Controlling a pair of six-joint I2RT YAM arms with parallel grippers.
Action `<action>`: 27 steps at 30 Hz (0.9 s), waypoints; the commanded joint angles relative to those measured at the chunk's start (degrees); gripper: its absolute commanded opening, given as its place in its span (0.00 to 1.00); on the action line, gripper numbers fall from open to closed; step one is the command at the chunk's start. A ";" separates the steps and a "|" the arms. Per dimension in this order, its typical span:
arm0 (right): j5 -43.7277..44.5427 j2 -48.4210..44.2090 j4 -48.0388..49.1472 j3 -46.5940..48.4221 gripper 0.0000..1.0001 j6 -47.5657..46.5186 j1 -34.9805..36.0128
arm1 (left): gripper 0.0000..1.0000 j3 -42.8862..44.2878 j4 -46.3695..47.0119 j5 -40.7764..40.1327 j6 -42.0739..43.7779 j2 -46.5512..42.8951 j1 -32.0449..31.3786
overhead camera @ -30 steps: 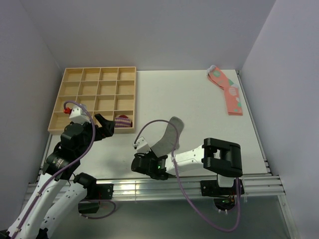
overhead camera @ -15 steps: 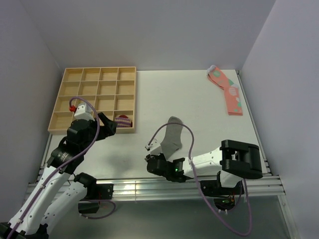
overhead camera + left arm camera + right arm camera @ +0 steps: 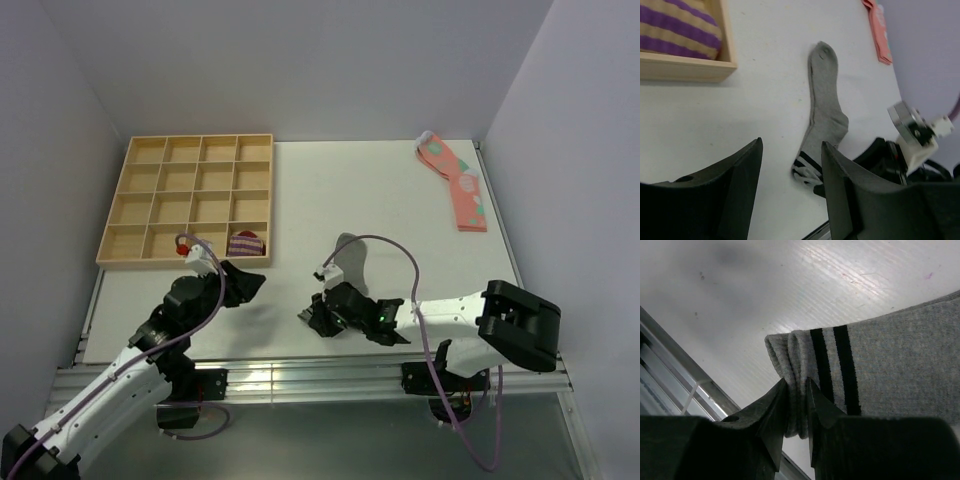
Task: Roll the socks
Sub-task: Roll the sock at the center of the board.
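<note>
White tabletop (image 3: 400, 200): grey knitted dark-striped sock (image 3: 826, 100) lay at centre frame. Right gripper (image 3: 797, 407) clamped its cuff; left gripper (image 3: 791, 170) gaped, empty.

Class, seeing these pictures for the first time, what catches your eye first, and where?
The grey sock lies flat on the table, its striped cuff pinched in the right claw. A purple-striped bundle occupies the near right compartment of the wooden tray, and pink socks lie at the far right corner.

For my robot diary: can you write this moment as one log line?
right end effector: pinching grey sock cuff | left end effector: open, empty | sock body: flat on table
</note>
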 commanded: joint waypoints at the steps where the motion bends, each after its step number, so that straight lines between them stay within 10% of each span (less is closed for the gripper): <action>1: -10.14 -2.38 1.00 -0.81 0.28 1.00 -4.06 | 0.56 -3.82 18.61 0.99 -0.99 1.05 -4.71; 13: -25.62 -0.63 2.05 -3.62 0.27 4.69 -15.22 | 0.52 -9.55 47.38 -7.80 7.62 25.38 -22.39; 27: -39.77 0.08 10.83 -11.44 0.26 10.23 -27.26 | 0.51 -7.36 66.46 -2.00 13.16 46.22 -26.09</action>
